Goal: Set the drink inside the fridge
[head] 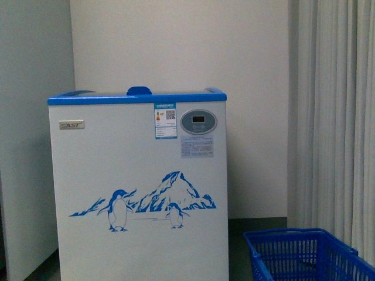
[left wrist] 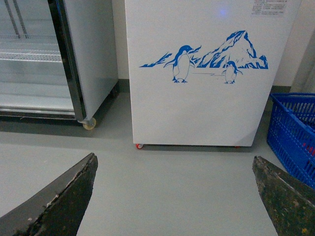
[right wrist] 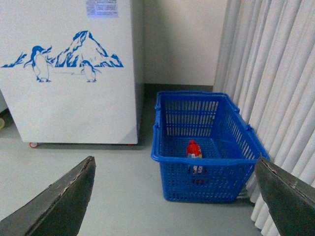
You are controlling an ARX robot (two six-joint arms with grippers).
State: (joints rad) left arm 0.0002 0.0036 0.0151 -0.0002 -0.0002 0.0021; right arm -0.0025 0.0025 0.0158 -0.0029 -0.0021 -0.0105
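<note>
The fridge [head: 140, 187] is a white chest cooler with a blue top rim and a penguin-and-mountain graphic, straight ahead in the front view. It also shows in the left wrist view [left wrist: 206, 73] and the right wrist view [right wrist: 69, 73]. The drink [right wrist: 194, 149], with a red cap, stands upright inside the blue shopping basket [right wrist: 206, 177]. My right gripper [right wrist: 174, 196] is open and empty, well short of the basket. My left gripper [left wrist: 174, 196] is open and empty above the bare floor in front of the fridge. The fridge's lid is barely visible from here.
The blue basket [head: 304, 257] sits on the floor to the right of the fridge, against pale curtains [head: 334, 117]. A tall glass-door cabinet [left wrist: 44, 59] on wheels stands left of the fridge. Grey floor [left wrist: 172, 172] lies in front.
</note>
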